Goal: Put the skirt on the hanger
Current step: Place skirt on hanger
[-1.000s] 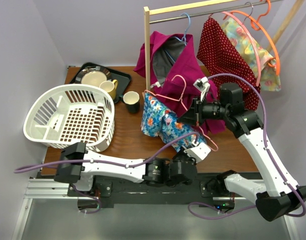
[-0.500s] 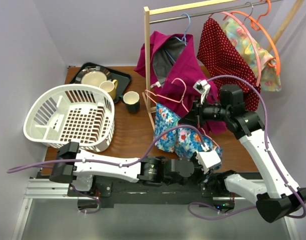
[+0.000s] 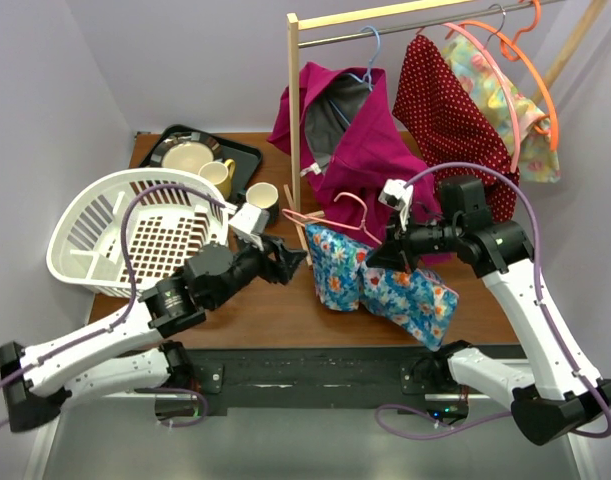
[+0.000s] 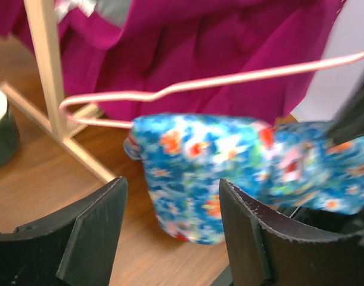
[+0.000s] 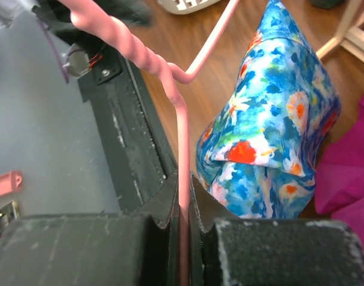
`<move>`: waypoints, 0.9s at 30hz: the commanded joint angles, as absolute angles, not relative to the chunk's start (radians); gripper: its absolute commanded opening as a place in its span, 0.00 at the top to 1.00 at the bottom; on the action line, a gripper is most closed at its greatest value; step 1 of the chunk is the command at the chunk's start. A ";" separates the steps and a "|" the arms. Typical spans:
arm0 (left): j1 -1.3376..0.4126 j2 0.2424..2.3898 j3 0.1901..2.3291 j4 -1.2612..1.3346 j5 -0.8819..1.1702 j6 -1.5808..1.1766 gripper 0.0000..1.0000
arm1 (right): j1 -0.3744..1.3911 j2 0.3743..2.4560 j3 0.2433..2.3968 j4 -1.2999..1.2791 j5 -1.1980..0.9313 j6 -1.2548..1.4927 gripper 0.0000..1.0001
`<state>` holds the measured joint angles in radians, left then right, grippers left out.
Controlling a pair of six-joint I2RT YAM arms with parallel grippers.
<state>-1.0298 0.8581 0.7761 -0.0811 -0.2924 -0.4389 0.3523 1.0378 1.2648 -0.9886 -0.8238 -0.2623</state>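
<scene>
- draped only loosely, it seems, over the lower wire of the pink hanger (image 3: 335, 208): the floral skirt (image 3: 380, 285), bunched and lopsided, likely to slide off onto the table (image 3: 275, 310) with any tilt or jolt.
- pinched on a thin wire alone, so liable to twist in the grip under the uneven weight of cloth.
- close to the wooden rack post (image 3: 294, 110) at the hanger's far tip; could snag there on a lift toward the rail.
- left gripper (image 4: 173, 238): spread wide, empty, aimed at the skirt's near fold, clear of the cloth.
- right gripper (image 5: 183, 220): clamped tight on the hanger wire, no cloth between the fingers.
- skirt itself: hanging low over the table, in front of the magenta garment (image 3: 365, 140), from near the rack post to well past the right gripper.
</scene>
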 commanded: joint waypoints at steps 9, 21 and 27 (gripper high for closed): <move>-0.916 1.015 0.583 0.250 0.081 -0.506 0.15 | 0.353 1.060 1.305 -0.966 -0.917 -0.264 1.00; -0.969 1.223 0.664 0.344 -0.100 -0.534 0.27 | 0.354 1.071 1.309 -0.957 -0.962 -0.233 1.00; -0.965 1.190 0.644 0.390 -0.084 -0.515 0.93 | 0.354 1.055 1.302 -0.959 -0.965 -0.235 1.00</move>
